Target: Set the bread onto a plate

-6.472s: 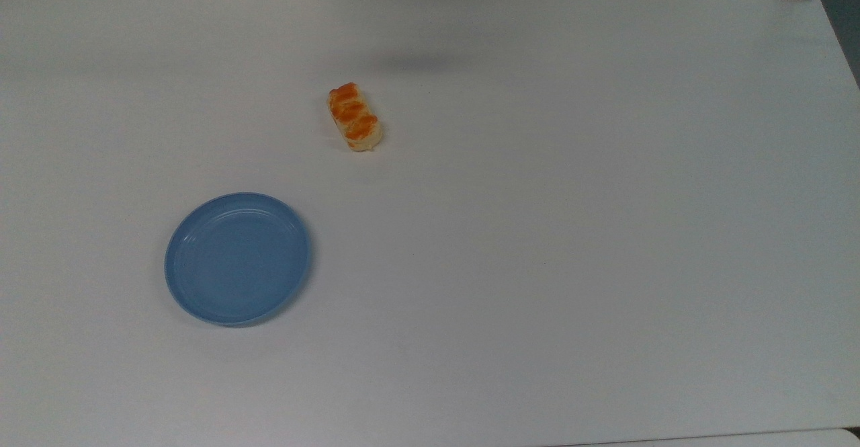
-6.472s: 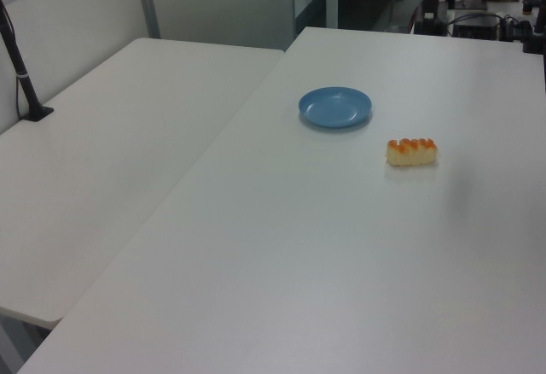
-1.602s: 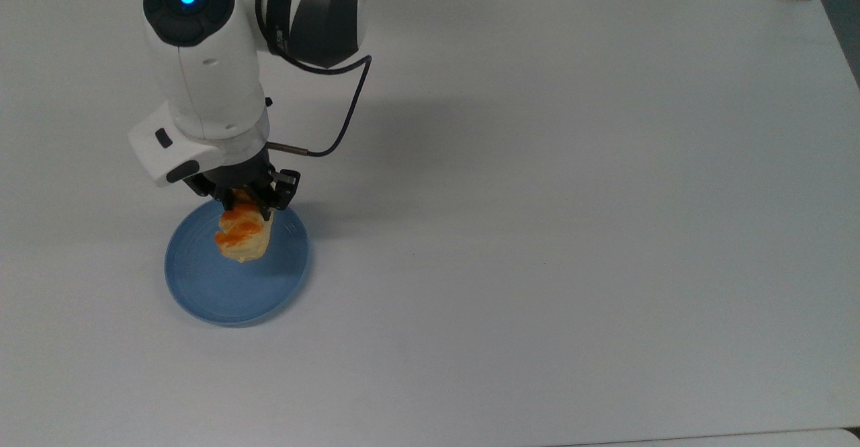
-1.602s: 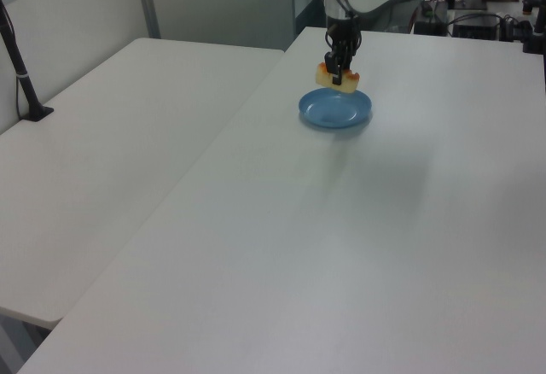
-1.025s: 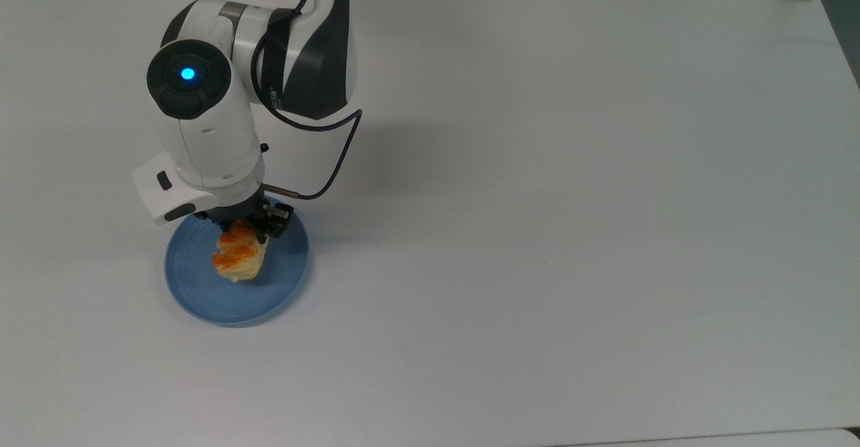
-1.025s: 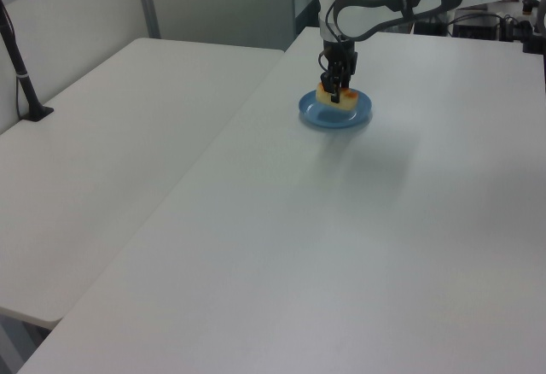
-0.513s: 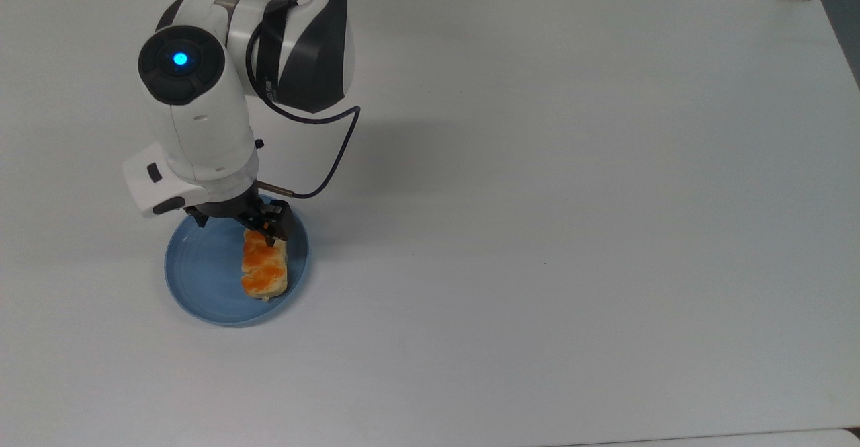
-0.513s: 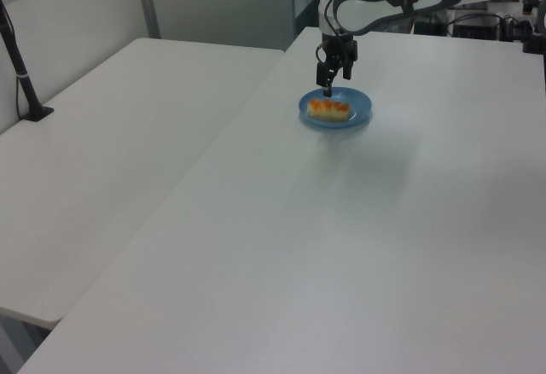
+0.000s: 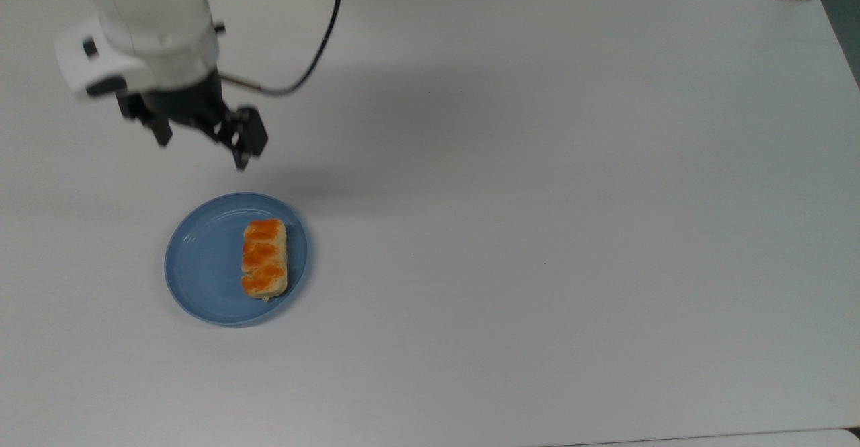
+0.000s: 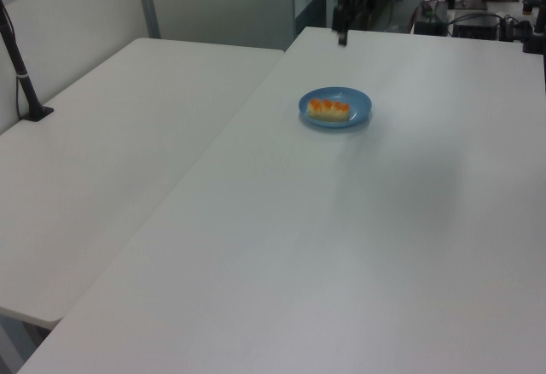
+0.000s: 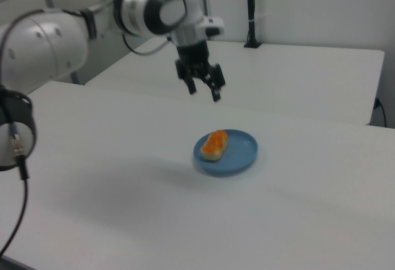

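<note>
In the upper left of the top view, the gripper (image 9: pixel 201 151) has lifted away, jaws open and empty. Lower left, the bread (image 9: pixel 265 257) now lies released on the plate (image 9: pixel 201 272); the task looks complete.

Gripper (image 9: pixel 201 144) hangs up off the tabletop (image 9: pixel 537 165) near its far-left corner in the top view, jaws spread, nothing in them.
</note>
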